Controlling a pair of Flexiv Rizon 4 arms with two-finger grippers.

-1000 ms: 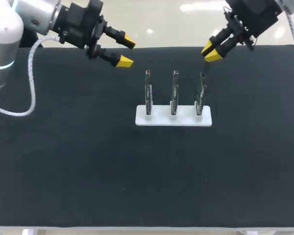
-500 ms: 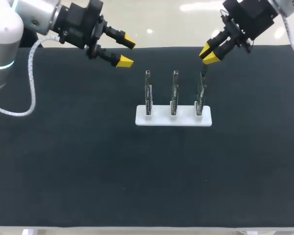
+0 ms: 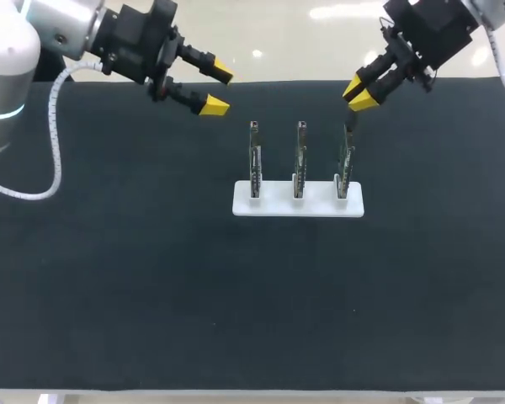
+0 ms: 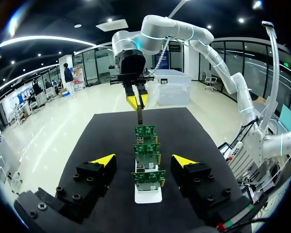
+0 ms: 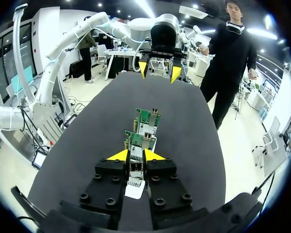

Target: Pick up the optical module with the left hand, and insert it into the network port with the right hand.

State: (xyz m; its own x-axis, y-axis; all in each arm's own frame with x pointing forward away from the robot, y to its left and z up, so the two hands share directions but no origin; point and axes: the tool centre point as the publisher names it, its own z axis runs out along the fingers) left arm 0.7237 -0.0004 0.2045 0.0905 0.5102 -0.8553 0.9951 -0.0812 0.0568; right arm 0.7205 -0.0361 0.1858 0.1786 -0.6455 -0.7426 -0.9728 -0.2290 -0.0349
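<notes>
Three green circuit boards stand upright in a row on a white base (image 3: 273, 204) at mid-table. Over the right-hand board (image 3: 344, 160) my right gripper (image 3: 359, 93) is shut on a slim dark optical module (image 3: 350, 119) that hangs down from its yellow tips; the module's lower end is at that board's top edge. In the left wrist view the module (image 4: 139, 115) hangs from the right gripper (image 4: 137, 101) above the farthest board (image 4: 145, 131). In the right wrist view it (image 5: 136, 170) sits between the fingers. My left gripper (image 3: 217, 87) hovers open and empty at the back left.
The black mat (image 3: 151, 278) covers the whole table. The left board (image 3: 255, 160) and middle board (image 3: 299, 160) stand close beside the right one. The left arm's white cable (image 3: 55, 143) loops over the mat's left side.
The right gripper with the module has hardly moved. The left arm has not moved.
</notes>
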